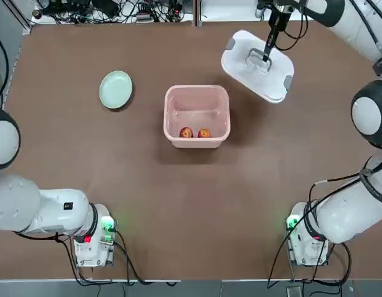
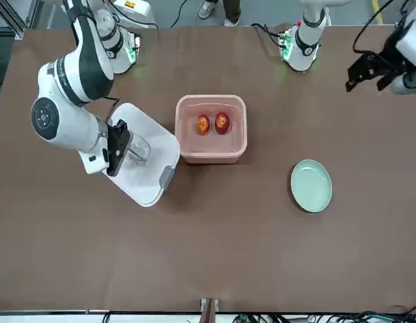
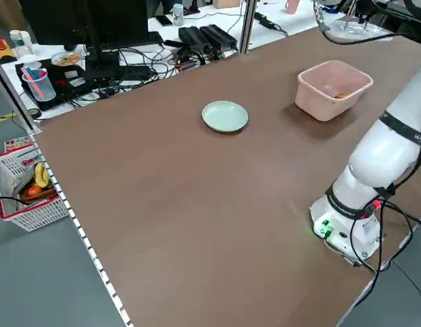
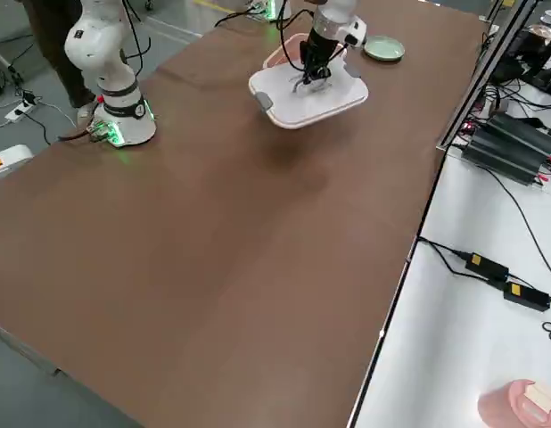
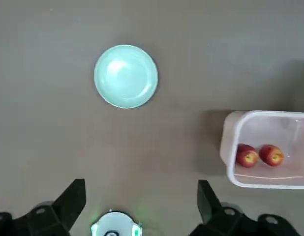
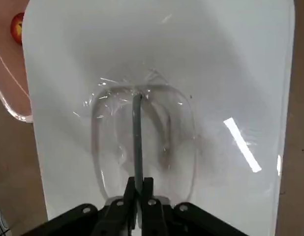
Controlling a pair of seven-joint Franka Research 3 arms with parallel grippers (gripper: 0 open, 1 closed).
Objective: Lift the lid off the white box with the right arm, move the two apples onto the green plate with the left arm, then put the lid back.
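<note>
Now the brown counter is offering plenty of bare room around everything. The white box is sitting open near its middle. The lid is hanging tilted in the air off the box's far right corner, with the right claw pinching its flat handle tight. The green plate is lying well apart, to the box's left. The left claw is hovering with its fingers spread wide and empty, out over the counter's left side; from it the two apples are lying rightward, side by side against the box's near wall, so it looks like the free arm for them.
</note>
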